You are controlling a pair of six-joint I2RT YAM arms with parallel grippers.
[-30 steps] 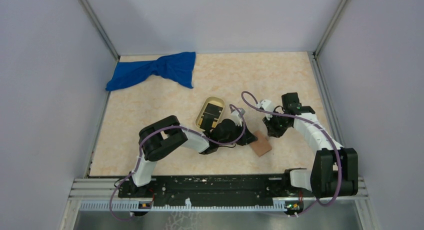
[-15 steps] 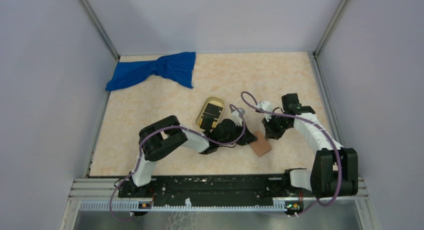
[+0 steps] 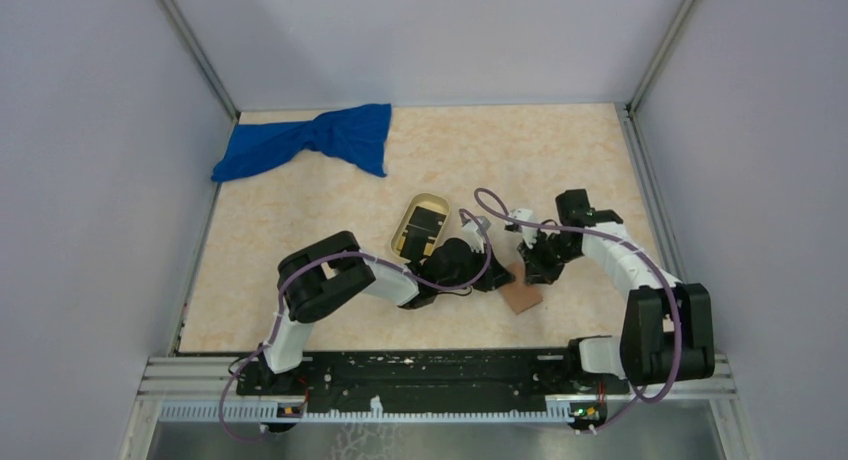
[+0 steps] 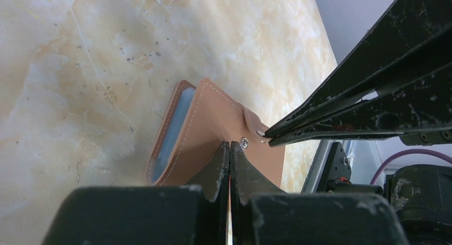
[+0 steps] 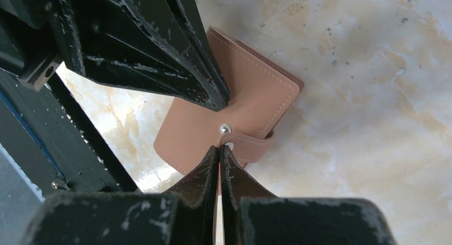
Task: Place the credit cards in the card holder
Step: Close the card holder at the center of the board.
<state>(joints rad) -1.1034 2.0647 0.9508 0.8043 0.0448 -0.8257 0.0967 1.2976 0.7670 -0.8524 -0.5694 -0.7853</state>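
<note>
From above, the wallet (image 3: 522,296) lies on the table (image 3: 300,240) right of centre, towards the near side. The left gripper (image 3: 499,278) reaches it from the left and the right gripper (image 3: 531,275) from the far right. Just left of them is the tray (image 3: 401,242), holding a dark card (image 3: 425,221). A blue cloth (image 3: 320,140) lies at the far left.

In the left wrist view, the left gripper (image 4: 230,147) has its jaws together, with the tips resting on the wallet's (image 4: 202,122) brown cover beside a metal stud (image 4: 244,143). The wallet is folded but gapes a little, showing blue-grey inside. The right gripper (image 4: 265,134), also closed, meets the end of the strap (image 4: 250,119).

In the right wrist view, the right gripper (image 5: 220,149) is closed with its tips at the strap (image 5: 250,147). It may be pinching the strap or only touching it; I cannot tell. The left gripper's (image 5: 221,102) tip sits on the cover just beyond the stud (image 5: 225,129).
</note>
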